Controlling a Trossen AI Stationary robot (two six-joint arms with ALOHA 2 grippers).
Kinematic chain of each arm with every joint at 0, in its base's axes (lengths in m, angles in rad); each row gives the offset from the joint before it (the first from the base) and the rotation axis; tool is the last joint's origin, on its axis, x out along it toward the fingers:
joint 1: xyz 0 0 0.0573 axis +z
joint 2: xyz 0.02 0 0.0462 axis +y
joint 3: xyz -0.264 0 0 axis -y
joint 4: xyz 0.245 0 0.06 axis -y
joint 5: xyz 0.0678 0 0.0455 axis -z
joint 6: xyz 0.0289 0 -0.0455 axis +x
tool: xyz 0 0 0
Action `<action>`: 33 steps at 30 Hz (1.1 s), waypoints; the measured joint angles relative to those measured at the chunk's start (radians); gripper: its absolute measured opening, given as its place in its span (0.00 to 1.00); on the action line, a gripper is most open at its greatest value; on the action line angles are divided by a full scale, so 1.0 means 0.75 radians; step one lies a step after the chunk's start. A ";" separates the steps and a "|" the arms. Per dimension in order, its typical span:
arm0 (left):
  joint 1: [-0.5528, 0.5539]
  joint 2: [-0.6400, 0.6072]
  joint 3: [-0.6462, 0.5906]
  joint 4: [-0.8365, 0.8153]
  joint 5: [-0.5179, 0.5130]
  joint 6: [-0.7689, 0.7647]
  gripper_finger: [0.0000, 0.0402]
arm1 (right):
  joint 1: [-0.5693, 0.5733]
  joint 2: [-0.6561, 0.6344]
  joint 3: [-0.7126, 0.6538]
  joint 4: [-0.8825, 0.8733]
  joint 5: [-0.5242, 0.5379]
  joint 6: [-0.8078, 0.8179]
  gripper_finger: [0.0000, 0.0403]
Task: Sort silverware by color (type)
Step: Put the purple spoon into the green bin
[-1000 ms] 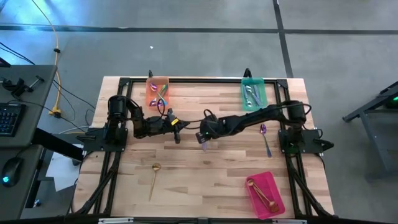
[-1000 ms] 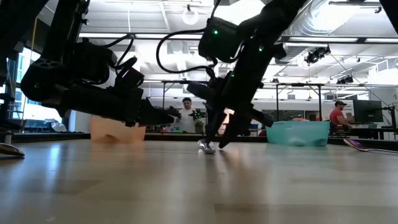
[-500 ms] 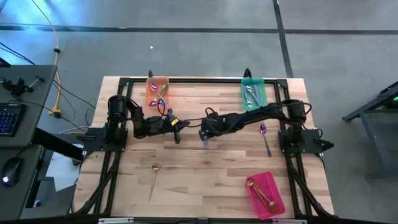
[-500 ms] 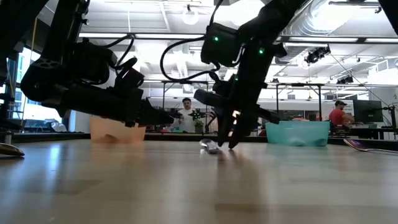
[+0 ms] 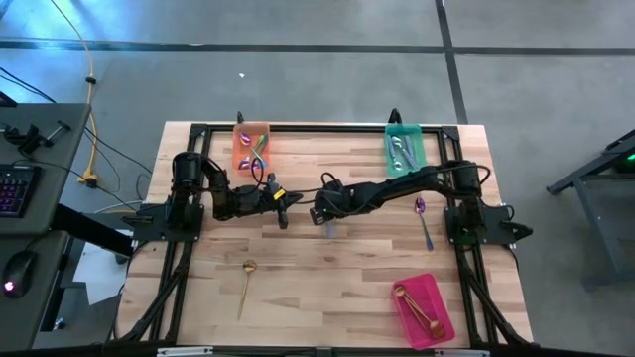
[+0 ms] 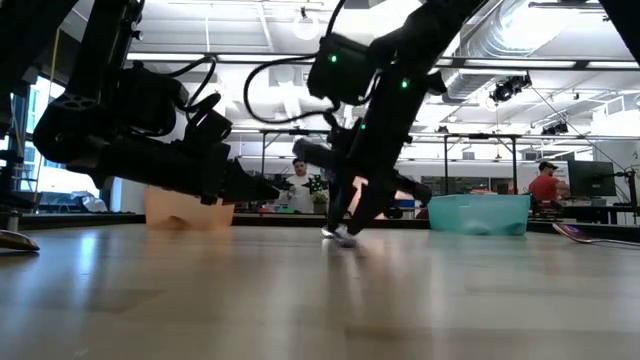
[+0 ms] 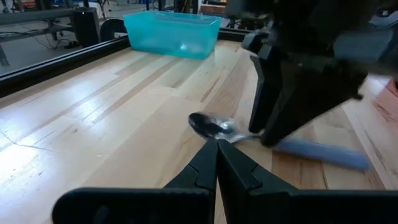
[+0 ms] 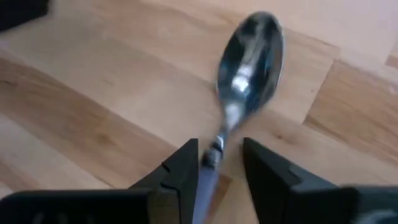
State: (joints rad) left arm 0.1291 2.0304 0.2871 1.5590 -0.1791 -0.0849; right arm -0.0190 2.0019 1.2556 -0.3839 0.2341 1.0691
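A silver spoon with a lavender handle (image 5: 329, 227) lies flat on the table's middle. My right gripper (image 8: 217, 163) is open and low over it, pointing down. Its fingers stand on either side of the spoon's neck (image 8: 219, 144), with the bowl (image 8: 252, 48) ahead of them. In the low view the right gripper (image 6: 347, 226) reaches down to the spoon (image 6: 340, 237). My left gripper (image 5: 284, 210) is shut and hovers just left of the spoon. The left wrist view shows the bowl (image 7: 208, 124) and the handle (image 7: 320, 153) beyond it. My right gripper comes at the spoon's neck (image 8: 214, 152) from above with its fingers across the spoon. One finger (image 8: 181, 169) sits close beside the neck, and I cannot tell whether it touches. The spoon lies flat on the wood.
A gold spoon (image 5: 245, 286) lies near the table's near left. An iridescent purple spoon (image 5: 424, 220) lies at the right. The orange tray (image 5: 251, 146) holds iridescent spoons, the green tray (image 5: 404, 151) silver ones, the pink tray (image 5: 425, 309) gold ones. Black frame rails border the table.
My right gripper has shifted a little toward the table's left along the spoon, staying low over it with its fingers apart. The spoon has shifted a little on the table.
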 joint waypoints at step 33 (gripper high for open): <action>-0.001 0.000 0.001 -0.024 0.058 0.001 0.00 | -0.071 -0.006 0.004 -0.395 -0.193 -0.599 0.03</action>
State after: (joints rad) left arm 0.1287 2.0304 0.2874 1.5411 -0.1353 -0.0845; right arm -0.0723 1.9976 1.2587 -0.6804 0.0890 0.6198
